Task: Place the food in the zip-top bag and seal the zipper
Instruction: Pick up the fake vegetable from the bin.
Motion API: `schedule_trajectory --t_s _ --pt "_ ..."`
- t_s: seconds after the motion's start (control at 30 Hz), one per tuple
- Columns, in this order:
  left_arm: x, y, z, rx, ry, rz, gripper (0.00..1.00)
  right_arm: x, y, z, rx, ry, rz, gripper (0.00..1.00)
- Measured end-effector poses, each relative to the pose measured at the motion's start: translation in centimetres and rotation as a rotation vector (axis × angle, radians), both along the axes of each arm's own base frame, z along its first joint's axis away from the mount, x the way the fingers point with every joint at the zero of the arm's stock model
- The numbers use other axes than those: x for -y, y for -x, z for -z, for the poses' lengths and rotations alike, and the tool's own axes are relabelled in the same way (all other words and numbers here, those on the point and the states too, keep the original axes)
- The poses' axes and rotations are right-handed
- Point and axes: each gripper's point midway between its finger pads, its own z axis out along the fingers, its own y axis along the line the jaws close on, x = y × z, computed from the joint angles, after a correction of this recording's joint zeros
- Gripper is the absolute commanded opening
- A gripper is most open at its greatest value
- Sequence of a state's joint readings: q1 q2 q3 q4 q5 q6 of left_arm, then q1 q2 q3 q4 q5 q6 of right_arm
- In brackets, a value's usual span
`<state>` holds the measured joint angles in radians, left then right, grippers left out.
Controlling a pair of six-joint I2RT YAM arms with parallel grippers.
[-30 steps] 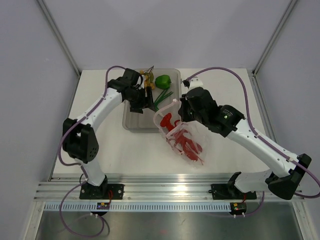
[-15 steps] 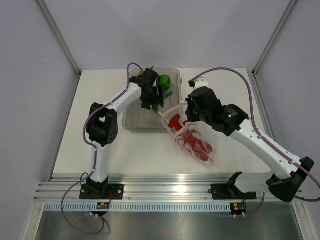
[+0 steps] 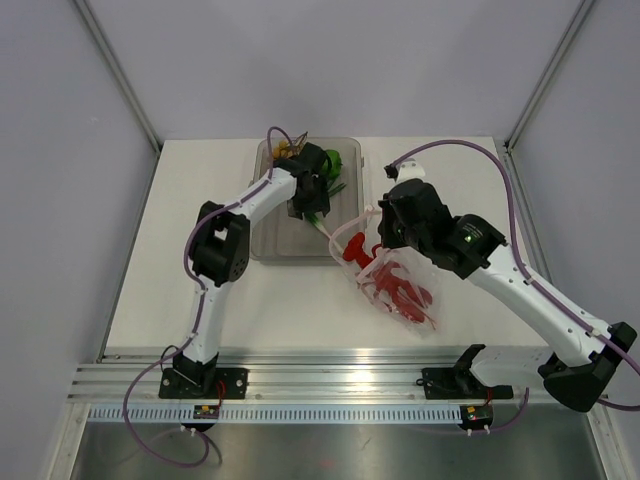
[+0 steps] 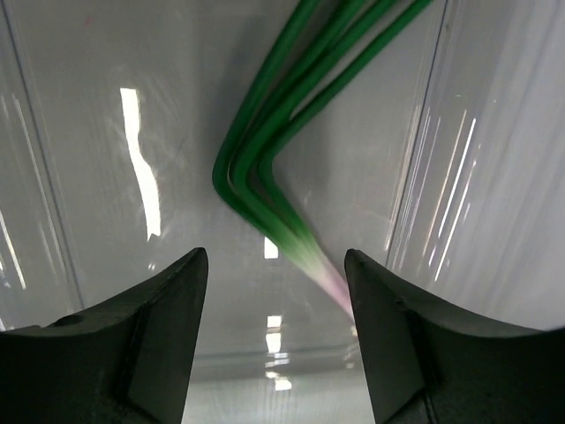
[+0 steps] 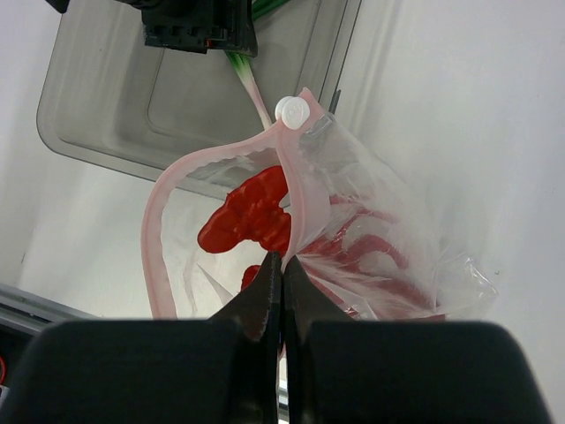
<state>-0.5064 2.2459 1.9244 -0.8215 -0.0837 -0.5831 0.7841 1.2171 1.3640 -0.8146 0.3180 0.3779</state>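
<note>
Bag (image 5: 424,265): beside tray (image 3: 270,235) on counter (image 3: 170,250), mouth agape, lobster (image 5: 252,212) inside. Right gripper (image 5: 282,263) pinches zipper (image 5: 296,190).
Tray: stalks (image 4: 265,168), pepper (image 3: 335,160), balls (image 3: 284,152).
Left gripper (image 4: 274,265): spread wide, over stalks.

arms (image 3: 255,195) white, black-jointed | cables (image 3: 455,143) purple | left claw (image 4: 274,265), right claw (image 5: 282,261) black

The left gripper (image 4: 274,265) now hangs over the thin green stalks (image 4: 265,168) instead of the left part of the tray (image 3: 262,245), its elbow drawn in beside it. The right gripper (image 5: 282,265), zip-top bag (image 3: 412,310) and red lobster (image 3: 395,290) sit slightly further right
</note>
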Motion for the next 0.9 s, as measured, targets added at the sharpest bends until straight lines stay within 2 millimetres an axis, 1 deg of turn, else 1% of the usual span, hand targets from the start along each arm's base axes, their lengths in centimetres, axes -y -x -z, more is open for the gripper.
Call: schedule_trajectory --t_s 0.07,0.17,0.2,0.27,0.3,0.33,0.37,0.4,0.5,0.57,0.6,0.63,0.73,0.8,0.83,0.9 --pt "0.2 -0.8 0.7 0.005 -0.001 -0.008 0.64 0.1 0.0 0.0 0.002 -0.001 0.005 0.0" --pt "0.1 -0.7 2.6 -0.027 -0.019 -0.016 0.61 0.2 0.1 -0.1 0.002 -0.002 0.007 0.0" --pt "0.0 -0.6 3.2 -0.036 -0.028 -0.019 0.55 0.2 0.1 -0.1 0.0 -0.003 0.009 0.0" --pt "-0.1 -1.0 3.0 -0.023 -0.032 -0.028 0.45 0.2 0.1 0.0 -0.003 -0.004 0.011 0.0" --pt "0.0 -1.2 2.9 -0.017 -0.031 -0.031 0.27 0.2 0.2 0.0 -0.004 -0.003 0.011 0.0" --pt "-0.1 -1.2 3.0 -0.018 -0.033 -0.032 0.18 0.3 0.2 0.0 -0.005 -0.002 0.012 0.0" --pt "-0.1 -1.1 3.1 -0.022 -0.035 -0.036 0.06 0.3 0.2 0.0 -0.007 -0.002 0.013 0.0" --pt "-0.1 -1.1 3.1 -0.022 -0.034 -0.04 0.0 0.3 0.2 0.1 -0.009 -0.002 0.013 0.0" --pt "-0.3 -1.1 2.7 -0.008 -0.04 -0.042 0.0 0.3 0.3 0.1 -0.012 -0.005 0.017 0.0" --pt "-1.1 -0.4 1.9 -0.001 -0.057 -0.051 0.0 0.3 0.3 0.2 -0.015 -0.006 0.019 0.0" --pt "-1.8 0.2 1.2 0.009 -0.066 -0.057 0.0 0.3 0.3 0.3 -0.018 -0.006 0.022 0.0" --pt "-2.4 0.8 0.1 0.018 -0.073 -0.062 0.0 0.4 0.4 0.4 -0.021 -0.006 0.022 0.0" --pt "-3.6 1.3 -6.4 0.138 -0.04 -0.078 0.0 0.4 0.4 0.9 -0.031 -0.008 0.029 0.0" --pt "-4.0 1.1 -13.5 0.298 0.033 -0.093 0.0 0.3 0.4 1.4 -0.038 -0.011 0.031 0.0" --pt "-4.2 1.2 -16.6 0.369 0.069 -0.097 0.0 0.2 0.4 1.6 -0.039 -0.013 0.033 0.0" --pt "-4.9 2.2 -23.2 0.516 0.152 -0.104 0.0 0.1 0.3 1.9 -0.044 -0.02 0.039 0.0"
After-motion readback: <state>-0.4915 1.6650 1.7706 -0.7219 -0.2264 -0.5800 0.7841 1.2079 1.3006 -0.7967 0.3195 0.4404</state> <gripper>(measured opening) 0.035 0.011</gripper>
